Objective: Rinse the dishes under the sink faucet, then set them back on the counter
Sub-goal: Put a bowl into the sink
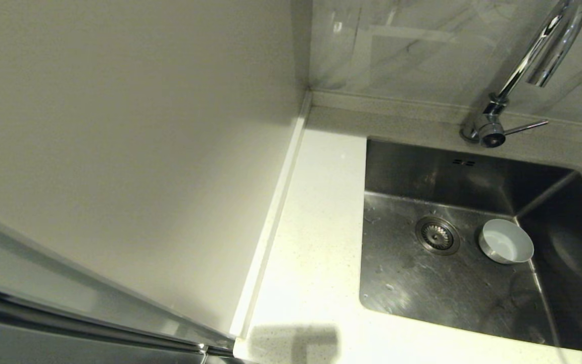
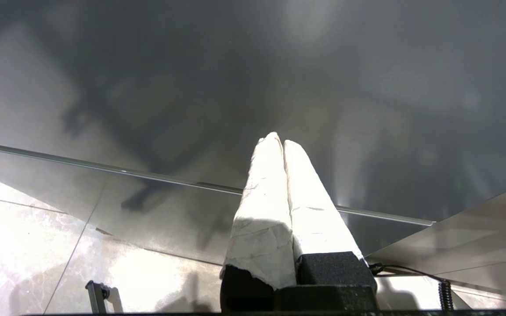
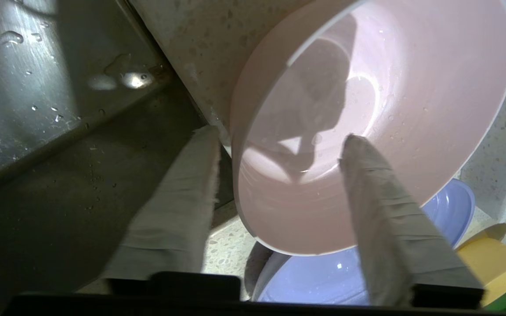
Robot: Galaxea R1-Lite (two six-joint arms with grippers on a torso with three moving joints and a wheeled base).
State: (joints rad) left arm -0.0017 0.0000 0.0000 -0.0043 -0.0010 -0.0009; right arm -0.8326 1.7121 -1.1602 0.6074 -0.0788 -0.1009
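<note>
Straddling the rim of the pink bowl (image 3: 367, 87), the right gripper (image 3: 279, 145) has one finger (image 3: 182, 197) outside the bowl's wall and the other inside. The fingers are apart, and I cannot tell whether they press the wall. The bowl is tilted over the lilac plate (image 3: 450, 210) on the speckled worktop (image 3: 200, 39), beside the sink (image 1: 397, 283) edge. A white bowl (image 1: 506, 241) sits in the sink near the drain (image 1: 437, 235), below the faucet (image 1: 523, 65). The left gripper (image 2: 283, 142) hangs parked, its fingers together, away from the worktop.
</note>
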